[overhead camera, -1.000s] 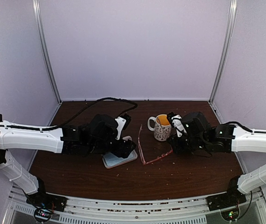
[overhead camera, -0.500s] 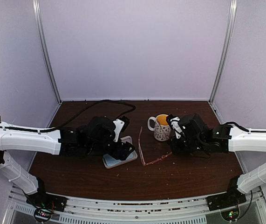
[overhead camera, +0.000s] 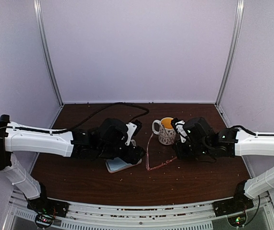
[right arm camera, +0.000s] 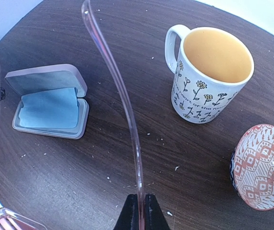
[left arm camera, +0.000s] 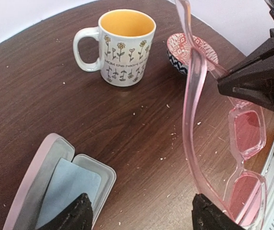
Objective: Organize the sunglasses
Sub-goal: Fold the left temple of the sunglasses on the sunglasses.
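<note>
Sunglasses (overhead camera: 149, 154) with pink frames sit between both arms, one temple pinched near its hinge in the right gripper (right arm camera: 137, 211). The left gripper (left arm camera: 141, 213) gapes wide beside them, above the open case (left arm camera: 45, 158).

- The sunglasses (left arm camera: 190, 110) are translucent pink plastic, smooth and glossy; the lenses (left arm camera: 247, 127), at the right of the left wrist view, are clear with a rosy tint.
- The mug (left arm camera: 123, 52) is glazed ceramic: shiny white outside with printed flowers, yellow-orange inside.
- The small dish (right arm camera: 261, 167) is glossy, patterned red on white.
- The case (right arm camera: 45, 79) has a smooth, hard pale pink shell and a matt grey lining.
- The cloth (right arm camera: 50, 108) is soft, matt, light blue fabric.
- The table (left arm camera: 41, 91) is dark brown wood grain with a low sheen, flecked with pale crumbs.
- The left gripper (left arm camera: 139, 211) has matt black plastic fingers (left arm camera: 74, 216), faintly grainy.
- The arm shells (overhead camera: 36, 141) are smooth white plastic.
</note>
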You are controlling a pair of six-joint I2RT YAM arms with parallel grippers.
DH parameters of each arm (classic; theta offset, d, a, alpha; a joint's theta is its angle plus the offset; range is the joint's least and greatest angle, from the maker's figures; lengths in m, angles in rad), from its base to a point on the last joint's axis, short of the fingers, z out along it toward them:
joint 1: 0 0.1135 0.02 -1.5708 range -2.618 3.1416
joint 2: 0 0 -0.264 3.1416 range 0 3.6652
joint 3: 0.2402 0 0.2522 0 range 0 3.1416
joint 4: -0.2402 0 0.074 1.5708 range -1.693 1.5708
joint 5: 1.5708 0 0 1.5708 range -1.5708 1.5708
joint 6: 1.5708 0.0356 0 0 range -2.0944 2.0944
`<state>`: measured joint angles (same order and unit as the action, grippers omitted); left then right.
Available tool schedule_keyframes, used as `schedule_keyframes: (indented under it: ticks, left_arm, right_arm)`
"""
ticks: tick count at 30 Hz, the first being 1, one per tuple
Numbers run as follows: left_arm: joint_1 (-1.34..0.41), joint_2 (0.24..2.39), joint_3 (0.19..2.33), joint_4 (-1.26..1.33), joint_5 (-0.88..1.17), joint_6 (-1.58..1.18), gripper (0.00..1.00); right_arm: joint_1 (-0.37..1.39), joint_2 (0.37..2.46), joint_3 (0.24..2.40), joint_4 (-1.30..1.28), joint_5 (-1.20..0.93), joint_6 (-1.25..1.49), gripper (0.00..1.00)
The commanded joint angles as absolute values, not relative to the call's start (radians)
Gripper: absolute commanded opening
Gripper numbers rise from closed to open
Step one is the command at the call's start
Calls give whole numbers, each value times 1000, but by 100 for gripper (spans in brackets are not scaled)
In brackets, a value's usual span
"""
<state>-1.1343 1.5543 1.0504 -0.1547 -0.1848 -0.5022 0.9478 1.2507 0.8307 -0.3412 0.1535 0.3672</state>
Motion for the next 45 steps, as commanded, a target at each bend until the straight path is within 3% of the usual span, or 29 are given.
schedule_keyframes:
  ticks: [1, 34, 45]
  left_arm:
    - [-1140, 1587, 1110, -122, -125, -467, 73]
    - [-1141, 1706, 1218, -186, 80, -359, 73]
    - [-1141, 1542, 1071, -60, -38, -331, 81]
  right_arm:
    - [955, 1251, 848, -300, 141, 385, 0]
    - [934, 1178, 801, -244, 254, 413, 0]
    - [936, 1229, 809, -306, 267, 423, 0]
